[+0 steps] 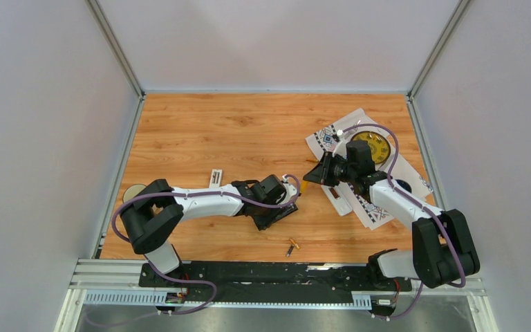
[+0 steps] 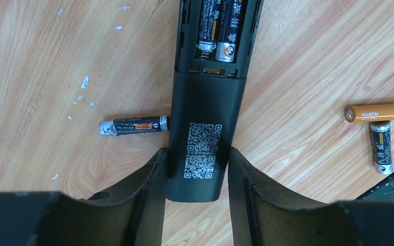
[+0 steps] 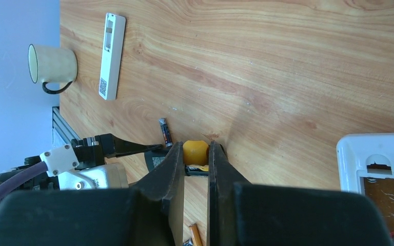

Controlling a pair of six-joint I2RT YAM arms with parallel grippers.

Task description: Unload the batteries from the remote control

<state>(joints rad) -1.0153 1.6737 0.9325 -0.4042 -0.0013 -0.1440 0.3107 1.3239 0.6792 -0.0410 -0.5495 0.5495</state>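
A black remote (image 2: 202,128) lies back-up on the wooden table, its battery bay open with two batteries (image 2: 216,31) inside. My left gripper (image 2: 195,154) is shut on the remote's lower end; it also shows in the top view (image 1: 276,202). A loose dark battery (image 2: 133,125) lies against the remote's left side. An orange battery (image 2: 382,111) and a dark battery (image 2: 382,154) lie to the right, and show in the top view (image 1: 292,247). My right gripper (image 3: 195,146) is shut on a yellow-handled screwdriver (image 3: 195,152), held over the remote's bay (image 1: 306,183).
A white remote (image 3: 112,55) and a cream mug (image 3: 51,65) sit at the table's left. A second white remote (image 3: 377,179) with its back open lies beside a patterned paper mat (image 1: 380,211), which holds a yellow disc (image 1: 371,146).
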